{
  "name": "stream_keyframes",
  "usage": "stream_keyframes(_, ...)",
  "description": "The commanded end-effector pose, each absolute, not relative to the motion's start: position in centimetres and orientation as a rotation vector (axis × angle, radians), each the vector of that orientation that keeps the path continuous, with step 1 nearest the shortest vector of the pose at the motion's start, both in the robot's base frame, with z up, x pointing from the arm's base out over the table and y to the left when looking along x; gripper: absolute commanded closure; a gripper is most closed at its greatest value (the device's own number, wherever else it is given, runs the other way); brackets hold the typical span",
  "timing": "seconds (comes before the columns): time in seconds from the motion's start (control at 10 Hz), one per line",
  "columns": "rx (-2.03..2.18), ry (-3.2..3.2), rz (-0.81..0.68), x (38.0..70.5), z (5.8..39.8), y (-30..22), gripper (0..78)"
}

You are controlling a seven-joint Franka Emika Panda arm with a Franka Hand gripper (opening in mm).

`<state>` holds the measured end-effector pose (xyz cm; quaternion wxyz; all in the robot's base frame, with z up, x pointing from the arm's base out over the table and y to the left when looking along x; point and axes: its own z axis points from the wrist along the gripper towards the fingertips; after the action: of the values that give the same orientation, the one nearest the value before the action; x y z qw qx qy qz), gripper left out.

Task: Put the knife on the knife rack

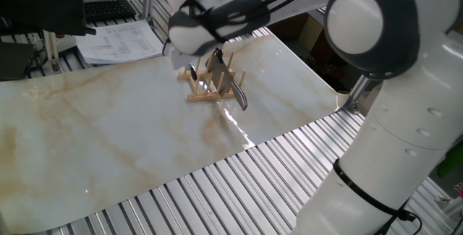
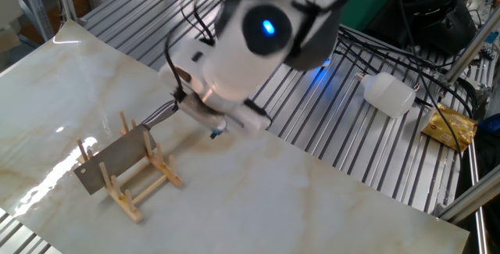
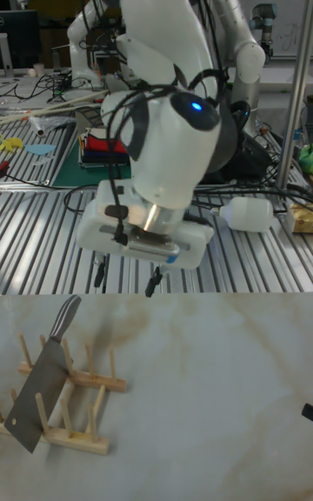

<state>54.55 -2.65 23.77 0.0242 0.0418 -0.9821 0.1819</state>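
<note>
From one fixed view, the knife (image 1: 230, 84) sits on edge in the knife rack (image 1: 210, 88), its dark blade slotted between the pegs and sloping down toward the near corner of the marble surface (image 1: 108, 134). The end effector (image 1: 192, 67) hangs just behind the rack, mostly lost under the white wrist, with only a dark fingertip (image 1: 192, 71) peeking out; from here I cannot tell how far the fingers stand apart. A stack of printed papers (image 1: 119, 41) lies beyond the far edge of the surface.

From the other fixed view, the rack (image 2: 129, 172) holds nothing but the knife (image 2: 117, 159), whose blade leans between the upright pegs while the shiny handle (image 2: 160, 113) juts up and out past the rack's end. The blurred white arm hovers over the handle end, not gripping it. A white light bulb (image 2: 388, 94) lies on the slatted metal beside the surface, with a gold packet (image 2: 451, 127) farther off.

In the tall fixed view, the end effector (image 3: 127, 276) is above the surface edge, its two dark fingers (image 3: 101, 273) spread wide and holding nothing. The knife (image 3: 43, 379) rests tilted in the rack (image 3: 74, 401), handle up, blade corner poking out beyond the pegs. The end effector is clear of both.
</note>
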Motion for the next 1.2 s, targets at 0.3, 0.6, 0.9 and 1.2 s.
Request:
stream_keyframes(0.3,0.070,-3.047,0.000,53.4,30.1,-3.2,0.0)
stream_keyframes(0.6,-0.013,-3.047,-0.076,52.7,30.8,-2.5,0.0)
stream_keyframes(0.9,-0.043,-3.053,-0.073,52.3,31.0,-2.1,0.0)
stream_keyframes(1.2,-0.026,-3.067,0.056,52.4,30.9,-1.9,0.0)
